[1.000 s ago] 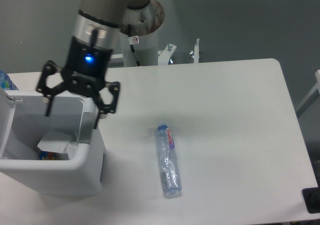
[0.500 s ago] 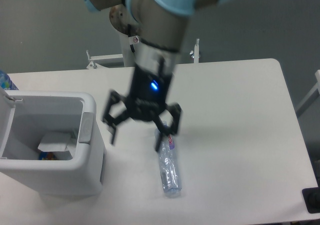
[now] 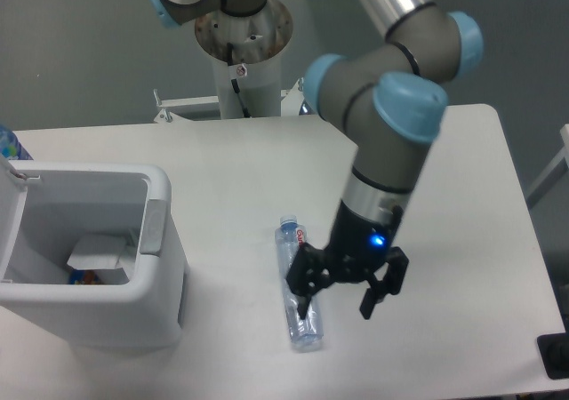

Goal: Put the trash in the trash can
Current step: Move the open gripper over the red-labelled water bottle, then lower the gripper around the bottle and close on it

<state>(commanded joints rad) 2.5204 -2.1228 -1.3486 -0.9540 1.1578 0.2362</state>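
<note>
A clear plastic water bottle point(image 3: 296, 321) with a pink-and-blue label lies on the white table point(image 3: 267, 169), its cap end toward the back. My gripper point(image 3: 336, 310) hangs open just right of the bottle's lower half, one finger over its edge, holding nothing. At the left stands the boxy white trash can point(image 3: 164, 280) with a grey tab at its rim. A white wrapper point(image 3: 100, 252) lies inside it on the grey floor.
A bit of colourful packet point(image 3: 84, 277) shows inside the can beside the wrapper. The arm's base column point(image 3: 244, 62) rises behind the table's back edge. A blue object point(image 3: 7, 142) peeks in at the far left.
The gripper swung from above the trash can rightward across the table and now hangs lower, still well above the table by the bottle. The bottle has stayed in place.
</note>
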